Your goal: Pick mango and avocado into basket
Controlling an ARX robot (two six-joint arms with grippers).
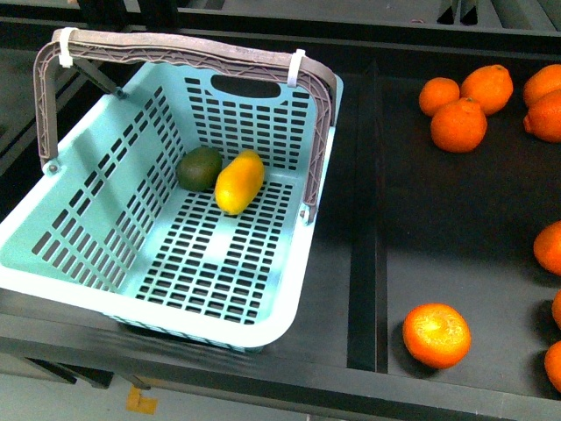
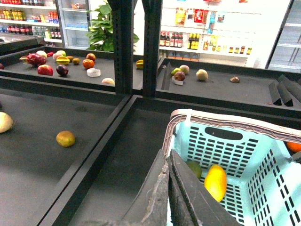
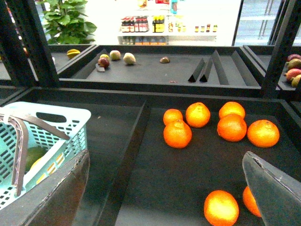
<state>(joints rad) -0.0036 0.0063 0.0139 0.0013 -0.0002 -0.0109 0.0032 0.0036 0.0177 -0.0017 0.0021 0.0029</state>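
The turquoise basket (image 1: 79, 254) stands on the dark shelf at the left of the front view. Inside it, near the far wall, the yellow-orange mango (image 1: 239, 181) lies touching the dark green avocado (image 1: 200, 167). Neither arm shows in the front view. In the left wrist view my left gripper (image 2: 168, 157) is shut and empty, hovering by the basket (image 2: 244, 155) rim, with the mango (image 2: 216, 182) and avocado (image 2: 194, 168) beyond it. My right gripper (image 3: 165, 161) is wide open and empty above the orange tray, the basket (image 3: 70, 123) off to one side.
Several oranges (image 1: 458, 124) lie in the tray right of the basket, one (image 1: 436, 334) near the front edge. A raised divider (image 1: 364, 219) separates basket shelf and orange tray. Farther shelves hold assorted fruit (image 2: 45, 69). A round yellowish fruit (image 2: 65, 138) lies on the neighbouring shelf.
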